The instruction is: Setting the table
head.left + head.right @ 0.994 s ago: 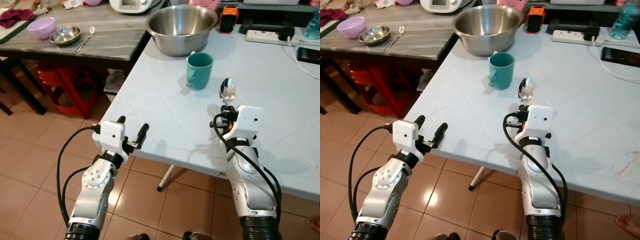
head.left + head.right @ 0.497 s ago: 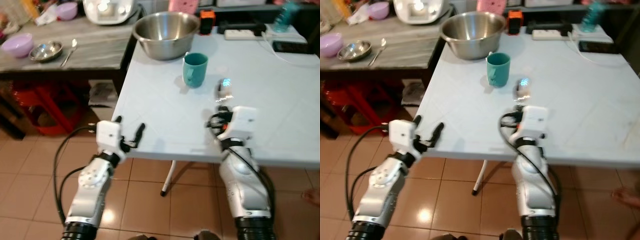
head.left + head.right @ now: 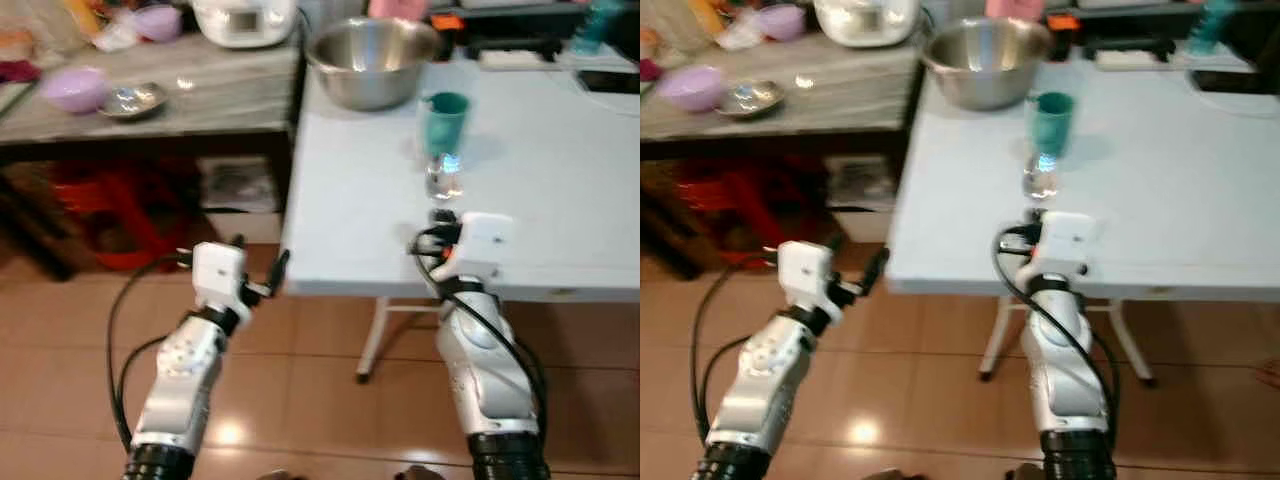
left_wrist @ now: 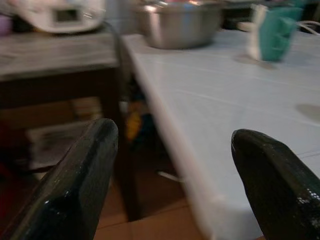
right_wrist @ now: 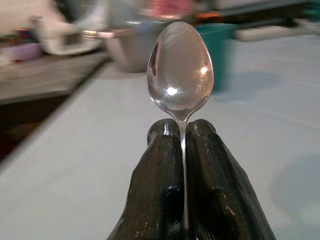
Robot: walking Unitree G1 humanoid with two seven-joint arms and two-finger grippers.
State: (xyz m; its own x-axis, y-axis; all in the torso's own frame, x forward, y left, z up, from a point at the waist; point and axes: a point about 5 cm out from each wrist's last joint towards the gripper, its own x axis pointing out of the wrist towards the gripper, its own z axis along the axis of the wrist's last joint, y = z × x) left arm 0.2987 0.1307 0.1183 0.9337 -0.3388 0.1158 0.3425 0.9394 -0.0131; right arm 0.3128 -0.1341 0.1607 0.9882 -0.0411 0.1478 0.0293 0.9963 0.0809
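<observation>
Both arms have drawn back toward the pale blue bench near edge. Right gripper jaws clench a shiny metal spoon, bowl up, near a teal mug; left gripper jaws gape, released.

Uneven indoor light; head views motion-blurred, wrist backgrounds soft, floor tiles glaring.

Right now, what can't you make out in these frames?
- Spoon handle: hidden between the right gripper's shut fingers, right wrist view.
- Mug handle: blurred, left wrist view.
- Small bowls on the side table: motion blur in both eye views, contents unreadable.
- Items behind the big bowl: cut off by the top edge and blurred.
</observation>
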